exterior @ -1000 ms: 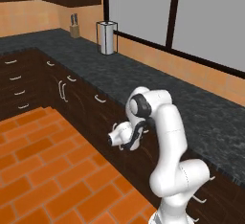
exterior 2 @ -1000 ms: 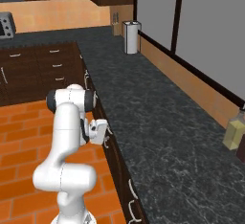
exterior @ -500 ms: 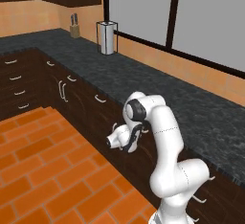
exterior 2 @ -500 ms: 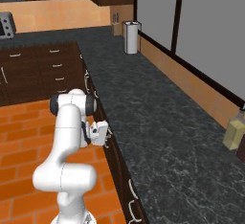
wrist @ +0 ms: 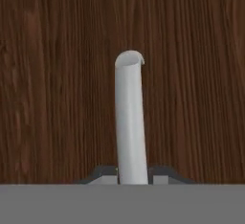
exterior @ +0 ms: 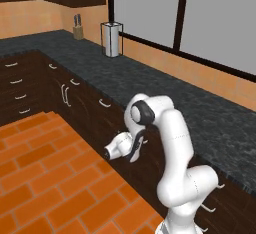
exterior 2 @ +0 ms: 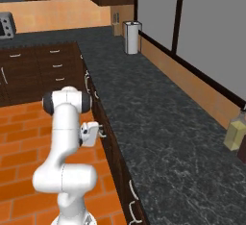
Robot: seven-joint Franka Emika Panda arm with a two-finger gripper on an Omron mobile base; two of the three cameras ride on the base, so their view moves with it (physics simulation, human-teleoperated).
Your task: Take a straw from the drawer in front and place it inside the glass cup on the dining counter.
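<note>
Your end effector [exterior: 131,139] presses against the dark cabinet front below the black bench [exterior: 150,90], the arm bent low over the orange floor [exterior: 45,178]; the straw is not visible, presumably inside the barely open drawer.

From the right base, the end effector [exterior 2: 99,131] meets the drawer [exterior 2: 106,137] front at its handle [exterior 2: 102,131], just under the bench edge.

In the hand view, the handle [wrist: 130,122] runs up between the two fingertips [wrist: 103,174], which sit tight against it: you are clamped on the handle, wood grain close behind. This looks like the opening step. Next, keep pulling straight back, keeping the grip square so the handle does not slip.
</note>
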